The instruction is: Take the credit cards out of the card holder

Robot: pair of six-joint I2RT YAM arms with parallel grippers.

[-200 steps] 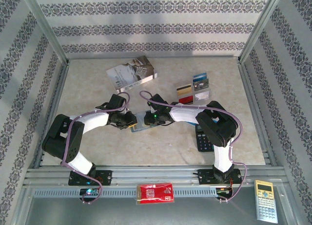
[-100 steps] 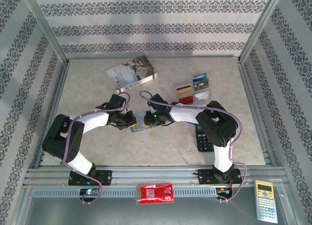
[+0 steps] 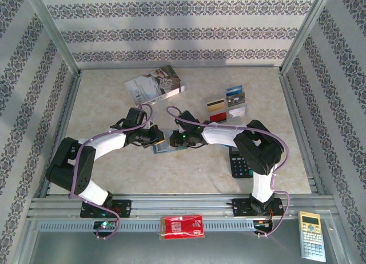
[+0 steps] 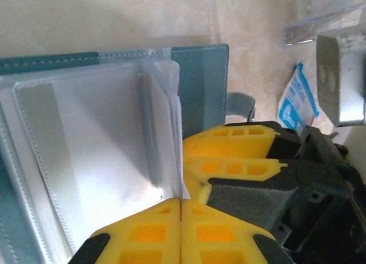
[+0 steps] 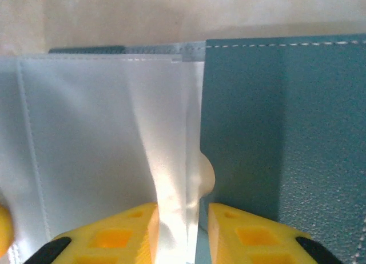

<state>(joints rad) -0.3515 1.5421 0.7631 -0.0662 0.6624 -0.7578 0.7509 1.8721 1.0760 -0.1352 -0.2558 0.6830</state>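
the card holder (image 3: 164,145) lies open at centre frame on the bench (image 3: 103,104), between both hands. several cards (image 3: 227,103) lie to its upper right, already out. left hand (image 4: 181,212): fingers together, apparently pinching the edge of a clear sleeve (image 4: 103,138). right hand (image 5: 180,230): fingers apart, a sleeve fold between them. visible sleeves look empty; judged near completion, hidden pockets unchecked.

Nothing legible anywhere — print on the book cover (image 3: 154,86), the red packet (image 3: 182,226) and the cards (image 3: 227,104) too small to read.
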